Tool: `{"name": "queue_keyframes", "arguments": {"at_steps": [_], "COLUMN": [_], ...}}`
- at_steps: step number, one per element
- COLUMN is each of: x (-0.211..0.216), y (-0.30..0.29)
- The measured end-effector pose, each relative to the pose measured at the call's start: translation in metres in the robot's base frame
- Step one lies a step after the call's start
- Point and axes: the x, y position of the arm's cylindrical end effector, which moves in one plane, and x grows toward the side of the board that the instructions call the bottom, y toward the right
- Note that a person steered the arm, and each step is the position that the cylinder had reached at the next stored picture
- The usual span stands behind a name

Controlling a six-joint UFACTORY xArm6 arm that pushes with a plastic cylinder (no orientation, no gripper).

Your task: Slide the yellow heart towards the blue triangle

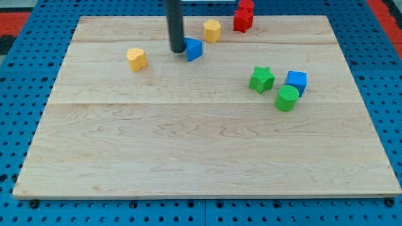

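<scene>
Lab bench — blue pegboard [38,207]

Wooden board [207,157] on blue, seemingly perforated base [19,69]

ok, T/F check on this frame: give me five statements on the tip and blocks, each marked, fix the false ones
1. My tip sits right beside the blue triangle, on its left in the view. True.
2. My tip is touching the yellow heart. False: the heart lies apart, further to the view's left.
3. The green star, blue cube and green cylinder cluster at the view's right. True.
4. The yellow hexagon lies at the view's bottom edge. False: it is near the top, right of the triangle.
5. The red blocks sit at the board's top edge. True.
</scene>
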Motion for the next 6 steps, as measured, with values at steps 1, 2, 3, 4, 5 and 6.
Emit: {"name": "queue_keyframes", "arguments": {"at_steps": [1, 2, 3, 4, 5, 6], "x": [0.000, 0.000, -0.008, -0.018, 0.066, 0.068], "y": [0.005, 0.023, -0.061, -0.140, -0.104, -0.023]}}
